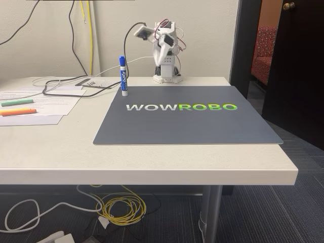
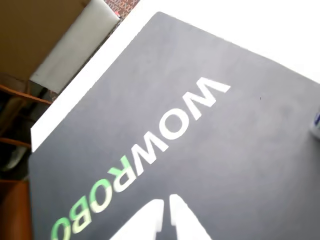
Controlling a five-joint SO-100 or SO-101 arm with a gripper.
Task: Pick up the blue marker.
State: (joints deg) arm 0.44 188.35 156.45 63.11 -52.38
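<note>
Pale walls, trailing cables and a dark doorway frame a white table (image 1: pixel 152 162) in the fixed view, and most of its top is covered by a grey mat (image 1: pixel 187 126) printed with WOWROBO lettering, laid flat, presumably to mark out the working field in front of the arm (image 1: pixel 166 50); the arm sits bolted at the mat's far edge, folded up high over its base, a pose that reads as a resting or starting posture, not a reach; the blue marker (image 1: pixel 123 76) stands upright on its end at the mat's far left corner in the fixed view, blue cap on top, well left of the arm's base, and standing rather than lying probably gives the fingers a tall barrel to close around from the side; in the wrist view a sliver of it shows at the right edge (image 2: pixel 316 124), so the camera is not yet aimed at it; the gripper (image 2: pixel 166 220) enters the wrist view from the bottom, its two pale fingertips (image 2: pixel 150 220) drawn almost together with a thin gap between them and nothing held, so it is closed and empty; a green highlighter (image 1: pixel 16 102) and an orange highlighter (image 1: pixel 17 112) lie on papers (image 1: pixel 50 104) off the mat at the left, out of the working field and likely mere distractors; the pick has not yet begun.
</note>
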